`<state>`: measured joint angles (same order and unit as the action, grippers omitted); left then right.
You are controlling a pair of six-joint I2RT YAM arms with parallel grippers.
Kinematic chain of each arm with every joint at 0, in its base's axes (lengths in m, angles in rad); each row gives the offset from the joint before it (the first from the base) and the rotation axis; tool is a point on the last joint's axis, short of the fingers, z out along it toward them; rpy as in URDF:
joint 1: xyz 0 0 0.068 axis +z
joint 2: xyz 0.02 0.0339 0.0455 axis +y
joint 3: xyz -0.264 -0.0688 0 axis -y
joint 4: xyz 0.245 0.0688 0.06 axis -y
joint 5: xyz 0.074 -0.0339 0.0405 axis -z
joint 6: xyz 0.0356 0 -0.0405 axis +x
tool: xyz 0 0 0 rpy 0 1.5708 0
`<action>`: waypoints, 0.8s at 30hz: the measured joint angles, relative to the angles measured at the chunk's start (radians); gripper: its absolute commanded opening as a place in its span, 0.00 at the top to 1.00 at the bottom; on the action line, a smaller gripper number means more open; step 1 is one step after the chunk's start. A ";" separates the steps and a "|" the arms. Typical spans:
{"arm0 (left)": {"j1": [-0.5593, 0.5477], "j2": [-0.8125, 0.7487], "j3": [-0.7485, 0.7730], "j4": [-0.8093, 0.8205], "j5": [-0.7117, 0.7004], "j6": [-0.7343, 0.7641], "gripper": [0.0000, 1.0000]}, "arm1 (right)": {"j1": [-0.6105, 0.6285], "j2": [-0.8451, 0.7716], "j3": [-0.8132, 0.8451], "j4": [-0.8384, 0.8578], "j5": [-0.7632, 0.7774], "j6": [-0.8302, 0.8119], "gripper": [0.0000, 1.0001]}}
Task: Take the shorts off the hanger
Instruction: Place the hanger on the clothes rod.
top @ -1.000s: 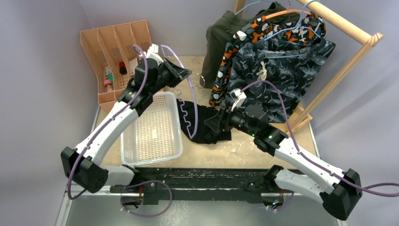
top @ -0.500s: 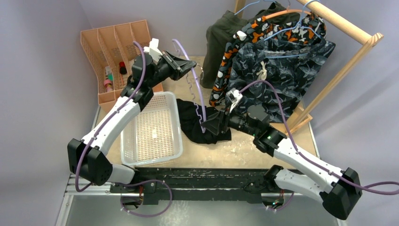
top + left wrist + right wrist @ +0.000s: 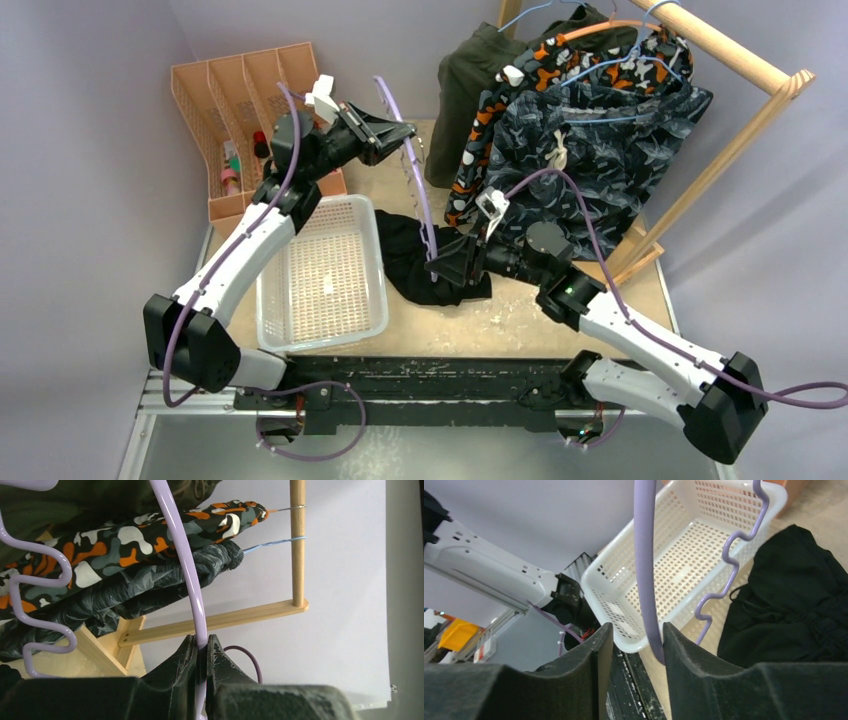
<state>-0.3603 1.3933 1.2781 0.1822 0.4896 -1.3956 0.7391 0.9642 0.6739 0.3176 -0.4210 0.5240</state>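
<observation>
Raised since a second ago, the lilac hanger (image 3: 192, 580) is clamped in the left end effector (image 3: 200, 646); the right end effector (image 3: 637, 631) straddles it, jaws apart. Black shorts (image 3: 408, 268), limp and light, lie heaped on the table (image 3: 520, 322): pinch a fold.

I see four pairs of shorts. The black shorts (image 3: 410, 265) are plain. The orange, black and white pair (image 3: 485, 115) is camouflage, as is the dark blue-grey pair (image 3: 600, 170). The olive green pair (image 3: 458, 95) is a solid colour. The hanger (image 3: 422, 205) is pale lilac. The basket (image 3: 320, 285) is a white mesh and the organiser (image 3: 240, 85) is terracotta orange. The rack (image 3: 745, 55) is light natural wood, and the table (image 3: 520, 320) is tan with pale scuffs. My left arm (image 3: 250, 250) and right arm (image 3: 640, 335) are white with black joints. The left claw (image 3: 408, 135) and right claw (image 3: 438, 268) are black, and the cable (image 3: 800, 395) is purple.
</observation>
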 measured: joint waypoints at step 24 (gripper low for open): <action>0.008 0.000 -0.014 0.101 0.085 -0.076 0.70 | -0.001 0.074 0.020 0.168 -0.201 0.019 1.00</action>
<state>-0.3527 1.3933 1.2636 0.2832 0.5751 -1.4712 0.7383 1.0382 0.6937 0.4854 -0.6216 0.5426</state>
